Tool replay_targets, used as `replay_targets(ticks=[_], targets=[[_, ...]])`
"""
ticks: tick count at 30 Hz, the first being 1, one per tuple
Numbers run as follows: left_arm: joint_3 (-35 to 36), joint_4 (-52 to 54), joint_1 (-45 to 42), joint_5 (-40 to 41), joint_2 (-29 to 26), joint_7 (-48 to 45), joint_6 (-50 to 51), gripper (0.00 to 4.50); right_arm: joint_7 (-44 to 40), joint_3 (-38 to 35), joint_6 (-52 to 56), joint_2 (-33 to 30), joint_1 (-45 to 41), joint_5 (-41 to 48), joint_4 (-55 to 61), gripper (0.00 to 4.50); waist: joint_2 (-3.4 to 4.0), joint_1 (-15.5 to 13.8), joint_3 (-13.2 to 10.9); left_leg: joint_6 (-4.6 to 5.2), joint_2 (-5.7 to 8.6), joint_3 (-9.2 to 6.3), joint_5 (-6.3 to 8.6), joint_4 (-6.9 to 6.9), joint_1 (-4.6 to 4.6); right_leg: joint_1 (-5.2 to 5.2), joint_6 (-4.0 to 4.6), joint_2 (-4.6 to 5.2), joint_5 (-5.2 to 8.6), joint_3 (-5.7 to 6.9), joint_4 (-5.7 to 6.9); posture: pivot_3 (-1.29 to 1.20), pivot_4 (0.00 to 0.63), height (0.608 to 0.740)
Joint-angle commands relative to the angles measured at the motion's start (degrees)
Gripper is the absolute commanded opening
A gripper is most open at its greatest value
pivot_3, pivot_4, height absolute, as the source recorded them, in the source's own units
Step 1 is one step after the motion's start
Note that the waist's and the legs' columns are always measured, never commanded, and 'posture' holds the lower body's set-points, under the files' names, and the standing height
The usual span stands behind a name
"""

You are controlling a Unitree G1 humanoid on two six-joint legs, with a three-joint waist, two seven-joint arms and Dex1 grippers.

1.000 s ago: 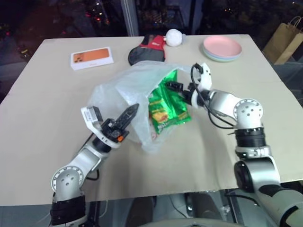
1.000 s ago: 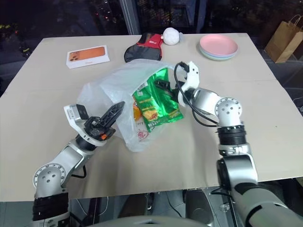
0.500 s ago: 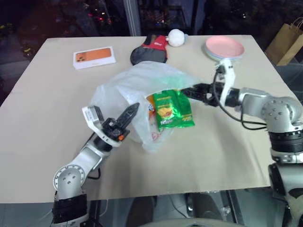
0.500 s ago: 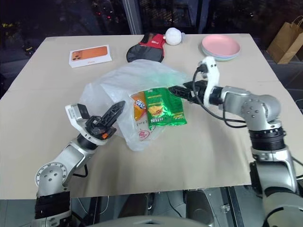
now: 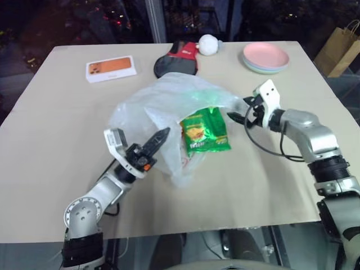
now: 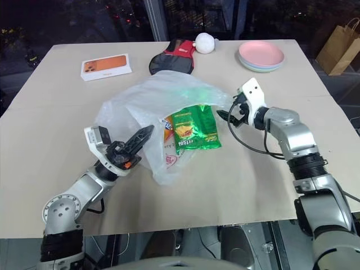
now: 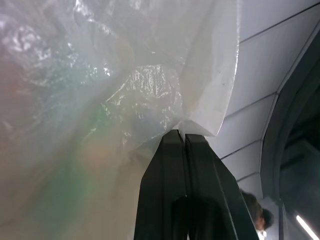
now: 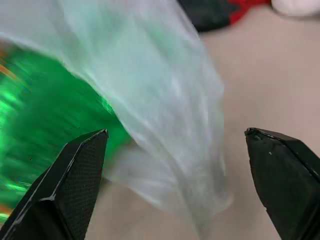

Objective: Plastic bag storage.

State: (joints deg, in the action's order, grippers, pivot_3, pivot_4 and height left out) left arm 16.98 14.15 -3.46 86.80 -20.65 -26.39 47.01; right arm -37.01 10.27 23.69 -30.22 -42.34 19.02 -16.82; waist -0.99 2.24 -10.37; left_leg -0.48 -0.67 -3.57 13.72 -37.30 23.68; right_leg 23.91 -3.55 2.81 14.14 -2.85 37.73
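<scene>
While the large thin translucent white crinkly plastic bag (image 5: 163, 112) sits mid-frame on the beige bench (image 5: 50, 129), the left gripper (image 5: 159, 136), lower left of centre, has its jaws clenched on a fold of the bag's edge; left wrist view shows the black jaws pressed together with the white film pinched at their tips. Bag is puffed up, mouth facing right, red print visible on its lower part near the front. Shiny green foil snack packet (image 5: 205, 130) lies at the bag's mouth, partly under the film, an orange packet (image 6: 166, 125) just beside it on its left. Right gripper (image 5: 241, 112), right of centre, jaws released and spread wide, tips just beside the bag's right edge, not touching the film as far as can be told; right wrist view has the bag and the green packet between the two spread black fingers (image 8: 75, 175).

Upper left: orange and white flat box (image 5: 109, 68). Top centre: black and red paddle-shaped item (image 5: 177, 58) with a white ball (image 5: 208, 44) touching its right end. Upper right: stack of pink and pale round plates (image 5: 265, 57). Brown paper bag (image 5: 338, 48) at far right edge, off the bench.
</scene>
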Motion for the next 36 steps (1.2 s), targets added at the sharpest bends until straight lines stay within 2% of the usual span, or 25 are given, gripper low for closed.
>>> replay_targets(ticks=[1,2,4,6,7,9,10,11,16,19,23,25,27,30,32,34,36], targets=[[0.0,2.5,0.7,-0.1,-0.7,-0.1,0.4,0.00,0.3,-3.5,-3.1,1.6,-1.8,-1.3,-0.6,4.06,0.00,0.0,0.0,0.00,0.00,-0.01,0.00,0.00,0.00,0.00,0.00,0.00,0.00,0.01,0.00,0.00,0.150,0.740],[0.1,2.6,0.7,-0.3,-0.8,0.1,0.3,0.00,0.3,-4.1,-2.8,1.9,-1.8,-1.1,-0.5,3.93,0.00,0.0,0.0,0.00,0.00,-0.02,0.00,0.00,0.00,0.00,0.00,0.00,0.00,0.01,0.00,0.00,0.150,0.740],[0.1,2.8,0.8,-0.6,-1.0,0.6,0.3,0.00,0.1,-4.9,-2.4,2.3,-1.7,-1.2,-0.2,3.21,0.00,-0.1,0.0,0.00,0.00,-0.03,0.00,0.00,-0.01,-0.01,0.00,0.01,0.00,0.02,0.02,0.00,0.150,0.740],[-0.3,3.3,0.8,-2.1,-1.6,1.0,0.3,0.00,0.1,-5.4,-2.1,2.7,-1.2,-1.4,0.0,2.18,0.00,-0.1,0.0,0.00,0.00,-0.03,0.00,0.00,-0.01,-0.01,0.00,0.01,0.00,0.02,0.02,0.00,0.150,0.740],[-0.4,3.5,0.9,-2.7,-1.7,1.2,0.3,0.00,0.1,-5.6,-2.0,2.8,-1.0,-1.5,0.1,1.46,0.00,-0.1,0.0,0.00,0.00,-0.03,0.00,0.00,-0.02,-0.02,0.01,0.01,0.00,0.02,0.02,0.00,0.150,0.740],[-0.6,4.3,0.8,-4.7,-1.8,1.3,-0.6,0.00,0.3,-5.9,-1.7,3.3,-0.9,-1.8,0.1,0.70,0.00,-0.1,0.0,0.00,0.00,-0.03,0.00,0.00,-0.02,-0.02,0.01,0.00,0.00,0.02,0.02,0.00,0.150,0.740],[-0.4,4.7,0.7,-5.3,-1.9,1.3,-1.1,0.54,0.5,-6.1,-1.6,3.6,-0.8,-2.1,0.2,0.10,0.00,-0.1,0.0,0.00,0.00,-0.02,0.00,0.00,-0.02,-0.02,0.01,0.00,0.00,0.02,0.03,0.00,0.150,0.740],[-0.2,5.2,0.6,-5.8,-2.2,0.9,-1.2,0.86,0.7,-6.2,-1.4,3.9,-0.8,-2.3,0.2,0.00,0.00,0.0,0.0,0.00,0.00,-0.02,0.00,0.00,-0.02,-0.02,0.00,0.00,0.00,0.02,0.03,0.00,0.150,0.740],[0.0,8.3,0.8,-8.3,-5.0,-0.4,-1.2,3.06,1.7,-7.1,-0.6,5.0,-1.4,-3.0,-0.5,0.00,0.00,0.0,0.0,0.00,0.00,-0.02,0.00,0.00,-0.03,-0.01,0.01,0.00,0.00,0.02,0.05,0.00,0.150,0.740],[-0.4,14.8,4.1,-9.4,-10.9,-5.9,0.9,4.40,2.0,-7.3,-0.4,5.3,-1.8,-3.4,-0.9,0.00,0.00,0.2,0.0,0.00,0.00,-0.02,0.00,0.00,-0.02,-0.01,0.01,0.00,0.00,0.02,0.04,0.00,0.150,0.740],[0.4,22.5,13.5,-11.8,-22.1,-16.5,4.0,4.47,2.2,-7.8,0.0,5.7,-2.1,-3.6,-1.3,0.00,0.04,0.3,0.0,0.00,0.00,0.05,0.01,0.08,-0.04,0.01,0.01,0.00,0.00,-0.04,0.01,0.00,0.150,0.740],[-0.8,24.1,18.9,-18.2,-26.2,-20.5,2.3,4.47,2.0,-7.9,0.4,6.2,-2.0,-3.5,-1.2,0.00,0.14,0.2,-0.1,0.01,-0.01,0.08,0.01,0.14,-0.09,0.00,0.02,-0.01,0.01,-0.07,0.00,0.00,0.150,0.740],[-3.0,24.1,21.1,-24.4,-27.5,-20.9,-0.4,4.47,1.9,-7.8,0.7,6.7,-1.8,-3.5,-0.9,0.00,0.15,0.2,-0.1,0.01,-0.01,0.09,0.01,0.15,-0.12,0.00,0.03,-0.02,0.01,-0.06,0.02,0.00,0.150,0.740],[-7.9,22.8,18.8,-34.5,-22.6,-15.1,-6.4,4.47,1.8,-7.7,1.0,7.4,-1.7,-3.6,-0.4,0.00,0.20,-0.1,-0.1,0.01,-0.01,0.06,0.01,0.12,-0.13,-0.03,0.02,-0.02,0.01,-0.03,0.03,0.00,0.150,0.740],[-11.5,22.3,16.5,-41.1,-15.4,-10.5,-12.6,4.47,1.9,-7.7,1.2,7.8,-1.6,-3.7,-0.1,0.00,0.17,-0.2,-0.1,0.01,0.01,0.06,0.01,0.06,-0.14,-0.10,0.01,-0.01,0.00,-0.04,-0.01,0.00,0.150,0.740],[-14.2,23.0,16.1,-44.3,-10.4,-9.2,-16.7,4.47,1.8,-7.7,1.5,8.1,-1.4,-3.7,0.3,0.00,0.18,-0.2,-0.1,0.01,0.00,0.06,0.01,0.01,-0.13,-0.11,0.00,0.00,-0.01,-0.05,-0.02,0.00,0.150,0.740],[-16.3,24.0,17.0,-45.8,-8.3,-9.7,-18.0,4.47,1.8,-7.7,1.7,8.2,-1.0,-3.7,0.8,0.00,0.12,-0.2,-0.1,0.00,0.05,0.08,0.01,0.00,-0.10,-0.10,-0.05,0.07,-0.06,-0.07,0.01,0.00,0.150,0.740]])
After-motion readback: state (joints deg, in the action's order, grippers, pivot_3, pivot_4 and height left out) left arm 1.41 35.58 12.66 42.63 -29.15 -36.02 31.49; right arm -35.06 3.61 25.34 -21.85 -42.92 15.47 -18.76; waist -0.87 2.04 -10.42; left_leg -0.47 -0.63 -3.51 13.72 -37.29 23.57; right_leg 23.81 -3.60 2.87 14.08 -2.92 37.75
